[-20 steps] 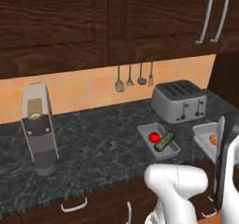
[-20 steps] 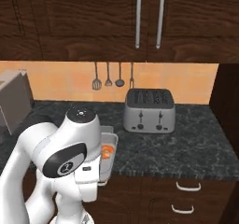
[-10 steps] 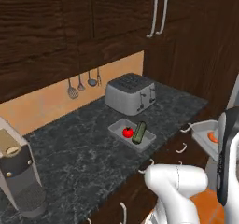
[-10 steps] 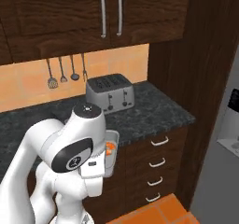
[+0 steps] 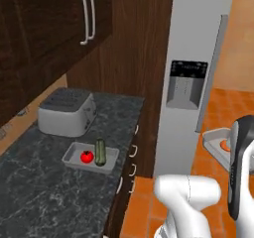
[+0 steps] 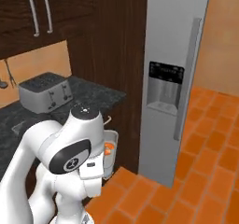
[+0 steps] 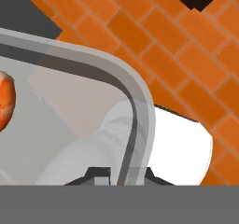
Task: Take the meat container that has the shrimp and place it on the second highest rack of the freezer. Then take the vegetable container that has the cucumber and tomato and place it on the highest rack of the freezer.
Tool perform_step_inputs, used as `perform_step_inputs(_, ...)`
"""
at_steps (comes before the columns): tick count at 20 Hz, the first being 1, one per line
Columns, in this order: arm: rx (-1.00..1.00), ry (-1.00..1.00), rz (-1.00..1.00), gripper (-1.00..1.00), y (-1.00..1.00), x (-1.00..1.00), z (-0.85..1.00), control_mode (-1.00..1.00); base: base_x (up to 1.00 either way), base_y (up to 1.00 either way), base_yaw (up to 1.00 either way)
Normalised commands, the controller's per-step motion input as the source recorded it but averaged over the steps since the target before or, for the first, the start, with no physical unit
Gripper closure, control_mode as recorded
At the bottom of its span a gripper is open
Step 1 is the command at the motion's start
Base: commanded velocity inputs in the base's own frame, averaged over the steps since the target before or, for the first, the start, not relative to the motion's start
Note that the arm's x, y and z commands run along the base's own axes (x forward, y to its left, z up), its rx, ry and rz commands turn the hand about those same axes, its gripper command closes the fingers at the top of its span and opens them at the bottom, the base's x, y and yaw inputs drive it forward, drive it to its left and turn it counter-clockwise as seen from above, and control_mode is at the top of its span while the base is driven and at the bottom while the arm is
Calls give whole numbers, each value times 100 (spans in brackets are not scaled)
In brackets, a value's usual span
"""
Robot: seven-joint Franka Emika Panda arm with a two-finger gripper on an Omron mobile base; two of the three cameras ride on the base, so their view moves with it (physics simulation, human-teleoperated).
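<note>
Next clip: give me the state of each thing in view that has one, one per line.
freezer: door shut.
meat container: lifted off the counter, held over the orange floor, rim between the end effector fingertips.
shrimp: lying in the held container.
vegetable container: resting on the counter, untouched.
tomato: in that tray, beside the cucumber.
upper cabinet: doors closed.
</note>
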Motion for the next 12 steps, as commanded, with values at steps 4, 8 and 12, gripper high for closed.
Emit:
perform_step_inputs(4,0,0,0,100,0,0,0,100,24,-20,-71)
perform_step_inputs(8,0,0,0,100,0,0,0,100,98,-85,-29)
perform_step_inputs(12,0,0,0,100,0,0,0,100,100,-76,-12)
